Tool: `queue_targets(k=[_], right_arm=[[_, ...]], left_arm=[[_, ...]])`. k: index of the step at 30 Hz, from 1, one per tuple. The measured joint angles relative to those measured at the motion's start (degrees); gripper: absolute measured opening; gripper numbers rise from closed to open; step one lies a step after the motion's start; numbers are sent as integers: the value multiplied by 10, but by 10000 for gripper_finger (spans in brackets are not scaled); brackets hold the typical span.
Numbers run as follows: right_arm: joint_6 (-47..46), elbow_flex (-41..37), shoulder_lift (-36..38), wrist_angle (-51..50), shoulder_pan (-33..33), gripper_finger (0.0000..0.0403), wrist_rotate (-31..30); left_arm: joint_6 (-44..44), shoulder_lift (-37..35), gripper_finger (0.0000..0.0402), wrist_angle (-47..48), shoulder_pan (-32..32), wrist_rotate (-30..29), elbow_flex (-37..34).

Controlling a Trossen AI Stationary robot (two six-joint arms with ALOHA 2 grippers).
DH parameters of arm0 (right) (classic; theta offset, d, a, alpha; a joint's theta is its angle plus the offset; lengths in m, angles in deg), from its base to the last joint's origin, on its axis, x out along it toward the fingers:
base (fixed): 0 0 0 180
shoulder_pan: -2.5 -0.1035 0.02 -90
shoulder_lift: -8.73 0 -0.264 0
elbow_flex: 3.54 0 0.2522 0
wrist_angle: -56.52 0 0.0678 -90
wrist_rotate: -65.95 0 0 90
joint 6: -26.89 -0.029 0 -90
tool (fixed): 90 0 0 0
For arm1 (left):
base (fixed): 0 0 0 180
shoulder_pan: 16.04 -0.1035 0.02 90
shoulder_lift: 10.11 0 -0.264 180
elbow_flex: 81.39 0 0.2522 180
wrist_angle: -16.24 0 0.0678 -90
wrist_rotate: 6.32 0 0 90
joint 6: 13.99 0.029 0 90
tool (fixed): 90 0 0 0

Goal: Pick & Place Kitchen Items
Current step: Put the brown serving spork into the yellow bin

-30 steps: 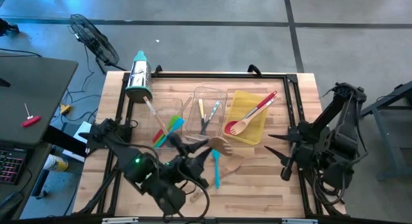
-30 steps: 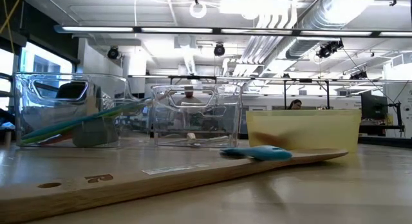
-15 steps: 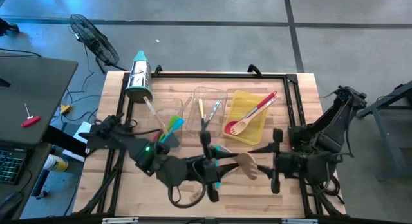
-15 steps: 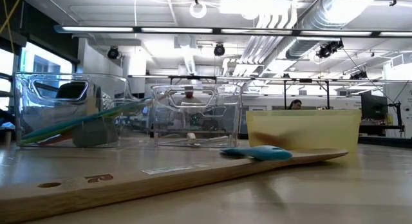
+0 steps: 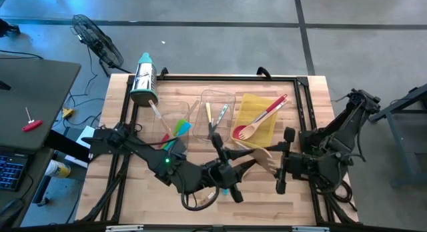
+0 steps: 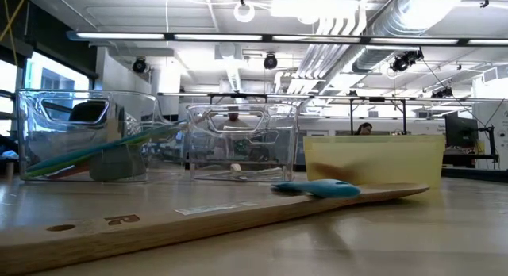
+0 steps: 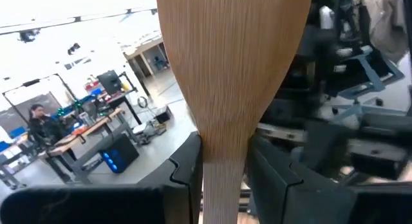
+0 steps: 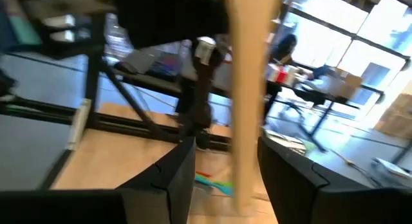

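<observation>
The counter (image 5: 303, 99) carried three bins beyond both sets of fingers: a yellow bin (image 5: 268, 131) that already held a red spoon (image 5: 267, 111) and a wooden spoon (image 5: 248, 131), a middle clear bin (image 5: 218, 94) with small knives in it, and another clear bin (image 6: 48, 101) with coloured spatulas. So much of the sorting looked done. A long wooden paddle (image 6: 198, 216) and a teal spatula (image 6: 317, 189) lay loose on the boards, still to be placed.

The left gripper (image 7: 225, 150) had its fingers pinched on the handle of a wooden spatula (image 7: 232, 69), which was held off the counter with its blade out ahead of them. The right gripper (image 8: 225, 156) stood with fingers spread astride that same spatula (a gap showed on one side), so this read as a hand-over not yet completed.

Room was tight between the two grippers. The counter's bare boards to either side of the fingers gave space to draw back.
</observation>
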Motion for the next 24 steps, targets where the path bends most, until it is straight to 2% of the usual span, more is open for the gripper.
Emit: queue_targets(k=[8, 17, 24], right_arm=[[7, 0, -18, 11, 32, 144, 0], [71, 0, -52, 90, 61, 141, 3], [78, 0, -53, 118, 79, 140, 19]], left_arm=[[9, 1, 86, -11, 0, 0, 0], [3, 1, 86, -10, -4, 12, 0], [-7, 1, 86, -10, -4, 30, 0]])
